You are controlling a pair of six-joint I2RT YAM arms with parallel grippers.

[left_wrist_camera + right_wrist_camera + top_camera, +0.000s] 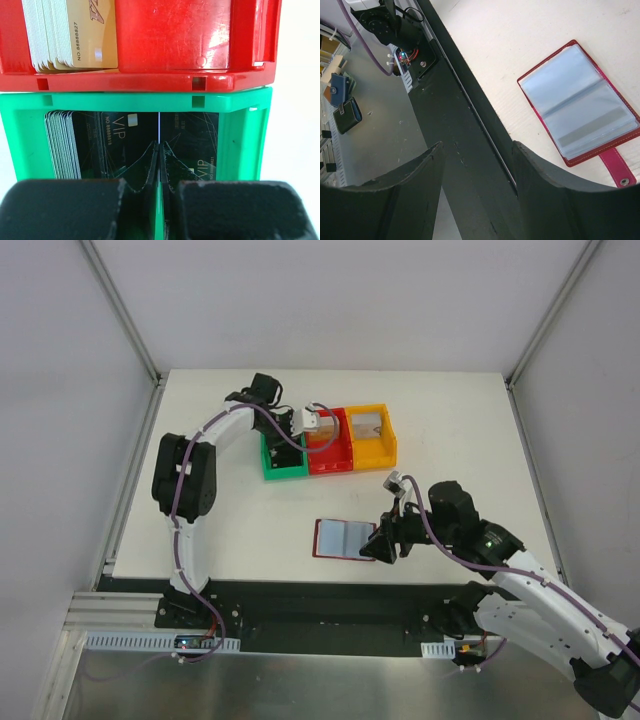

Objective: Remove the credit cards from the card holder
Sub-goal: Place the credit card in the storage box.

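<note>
Nearest, the right gripper (pixel 378 543) hangs with jaws wide apart and empty, just beside the strap edge of the card holder (pixel 345 538), which lies opened flat on the white table (pixel 250 530) — its clear sleeves look empty, though that is uncertain. Farther back, the left gripper (pixel 158 147) is pinched tight on what appears to be a credit card (pixel 158 127), held edge-on over the green bin (pixel 240 105) above stacked black VIP cards (pixel 115 145). Judging by this, the step is the drop-off — next those jaws should part to release it, then the holder wants checking.
</note>
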